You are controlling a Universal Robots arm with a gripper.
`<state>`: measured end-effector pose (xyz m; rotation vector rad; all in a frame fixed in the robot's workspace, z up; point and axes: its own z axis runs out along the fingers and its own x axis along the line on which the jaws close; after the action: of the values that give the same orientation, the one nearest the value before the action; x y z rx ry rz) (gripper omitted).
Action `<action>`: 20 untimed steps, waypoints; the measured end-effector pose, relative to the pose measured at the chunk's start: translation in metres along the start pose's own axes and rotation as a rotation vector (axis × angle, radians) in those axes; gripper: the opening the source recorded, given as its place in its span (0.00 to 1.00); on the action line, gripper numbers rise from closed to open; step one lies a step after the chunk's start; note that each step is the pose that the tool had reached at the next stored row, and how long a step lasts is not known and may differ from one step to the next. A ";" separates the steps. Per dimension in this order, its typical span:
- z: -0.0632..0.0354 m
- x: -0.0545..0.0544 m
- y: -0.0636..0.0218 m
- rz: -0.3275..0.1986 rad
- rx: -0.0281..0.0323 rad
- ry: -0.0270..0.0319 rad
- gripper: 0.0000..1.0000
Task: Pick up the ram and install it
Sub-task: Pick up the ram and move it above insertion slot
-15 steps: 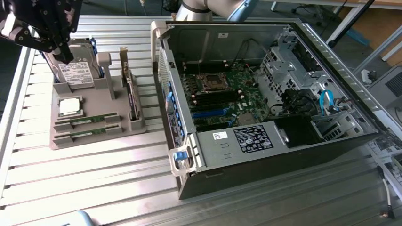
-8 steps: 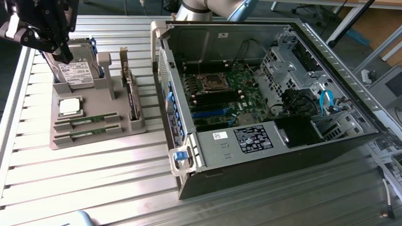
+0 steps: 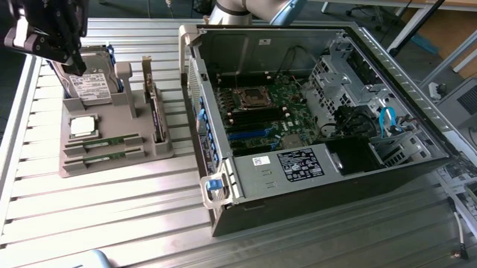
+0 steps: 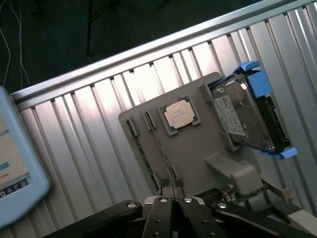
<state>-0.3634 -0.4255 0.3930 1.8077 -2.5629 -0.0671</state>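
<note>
The hand (image 3: 75,66), fingers together and holding nothing, hangs over the grey holder (image 3: 111,127) on the worktop (image 3: 111,212). Two ram sticks (image 3: 100,140) lie slotted there side by side — lowered shut, it could jab one or nudge its twin. One processor chip (image 3: 82,125), one hard drive (image 3: 89,85), one upright card (image 3: 154,111).

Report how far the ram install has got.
Done: nothing yet. One ram stick and its twin lie in the grey holder. In hand: nothing. The gripper is shut and empty, hovering above that holder. Left: lifting a stick and seating it on the motherboard inside the open case.
</note>
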 end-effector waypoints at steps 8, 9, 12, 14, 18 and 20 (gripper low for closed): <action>0.0000 0.000 -0.0002 -0.119 -0.0025 0.0045 0.11; 0.0000 0.000 -0.0002 -0.134 -0.0028 0.0051 0.11; 0.0000 0.000 -0.0002 -0.180 -0.0038 0.0068 0.11; 0.0000 0.000 -0.0002 -0.210 -0.0044 0.0079 0.11; 0.0000 0.000 -0.0002 -0.270 -0.0056 0.0101 0.11; 0.0000 0.000 -0.0002 -0.307 -0.0064 0.0115 0.11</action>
<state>-0.3633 -0.4255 0.3930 2.1737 -2.2520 -0.0651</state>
